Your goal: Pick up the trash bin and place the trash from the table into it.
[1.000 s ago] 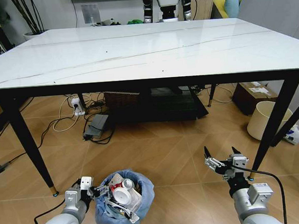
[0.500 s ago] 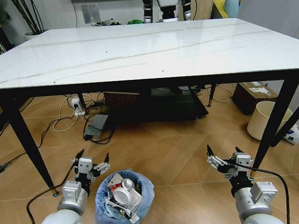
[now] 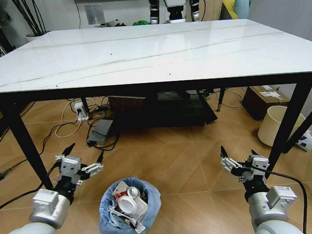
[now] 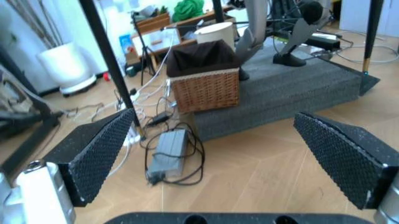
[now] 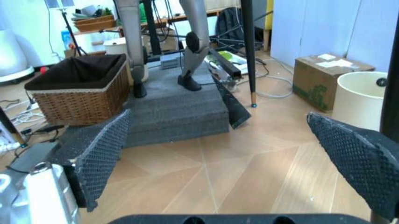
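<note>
Your table [image 3: 151,55] looks bare, and the trash [image 3: 127,200] sits inside the bin [image 3: 129,209] on the floor in front of the table, so the job looks about finished. Your left gripper [image 3: 79,164] has moved away from the bin's rim, lifted and drawn off to the left, jaws spread and empty. Your right gripper [image 3: 240,162] hangs open near the right table leg, slightly higher than before.

Your left gripper [image 3: 83,158] hangs low with fingers spread wide; your right gripper [image 3: 238,158] hangs likewise, fingers apart.
</note>
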